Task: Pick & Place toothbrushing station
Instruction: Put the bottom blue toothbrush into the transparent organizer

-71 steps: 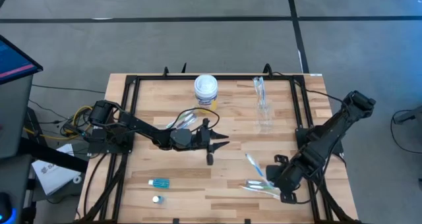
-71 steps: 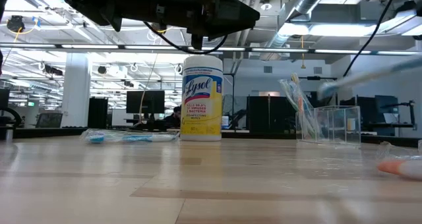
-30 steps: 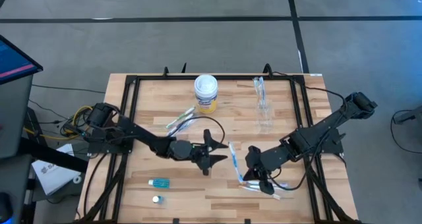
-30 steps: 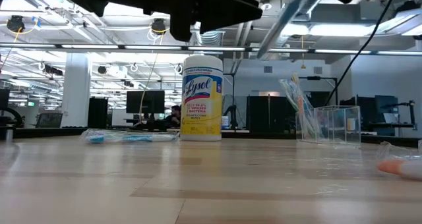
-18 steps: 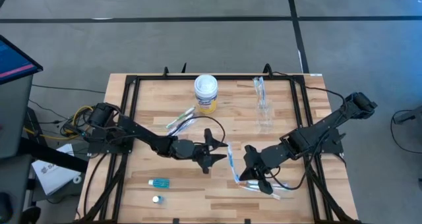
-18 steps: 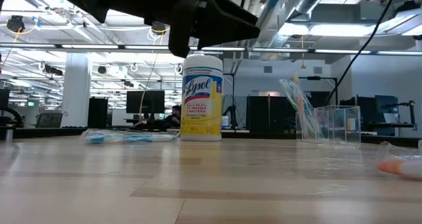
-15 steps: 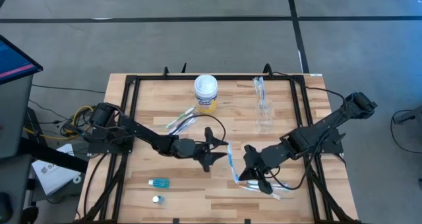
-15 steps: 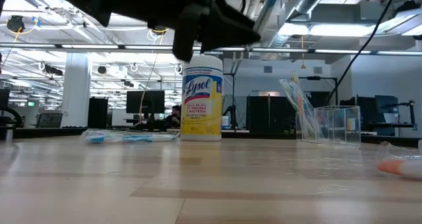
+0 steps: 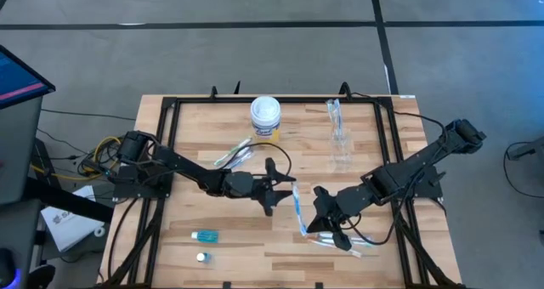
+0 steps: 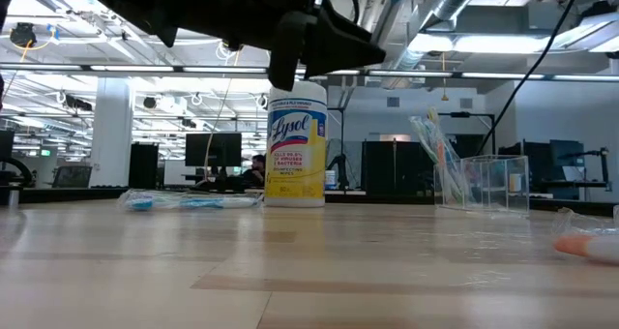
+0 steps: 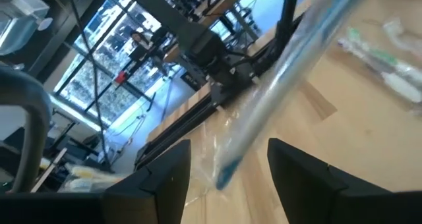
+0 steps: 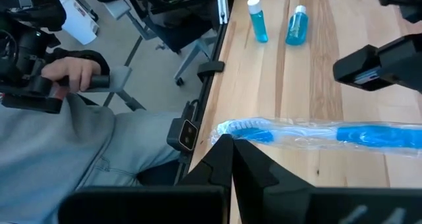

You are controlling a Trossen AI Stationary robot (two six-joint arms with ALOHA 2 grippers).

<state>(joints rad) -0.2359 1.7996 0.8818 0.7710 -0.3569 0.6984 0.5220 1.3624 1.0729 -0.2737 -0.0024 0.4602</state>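
Note:
A blue toothbrush in a clear wrapper (image 9: 299, 211) hangs above the table's middle, with my right gripper (image 9: 313, 227) shut on it. My left gripper (image 9: 285, 187) is open at the toothbrush's far end. In the left wrist view its two fingers stand either side of the wrapped shaft (image 11: 277, 99), and I see no touch. A clear cup (image 9: 339, 144) holding toothbrushes stands at the far right. More toothbrushes (image 9: 233, 156) lie at the far left. A small blue tube (image 9: 205, 235) lies near the front left. My right gripper pinches the wrapped toothbrush near its blue bristle end (image 12: 245, 130) between its two shut fingers. The fingers come from the table's right and lie across the brush. The toothbrush is lifted clear of the table, its free end reaching toward my left gripper.
A white-lidded, yellow-labelled canister (image 9: 265, 119) stands at the far middle. Wrapped toothbrushes (image 9: 344, 243) lie under my right arm. A small white-capped blue bottle stands by the front edge. A black frame (image 9: 170, 110) rims the table. A person's hand (image 12: 72, 69) shows beyond the table edge.
My left gripper has come down a little, turning as it went, so its open fingers now stand about the toothbrush's far end. My right gripper has risen and moved well toward the left with the toothbrush, still shut on it.

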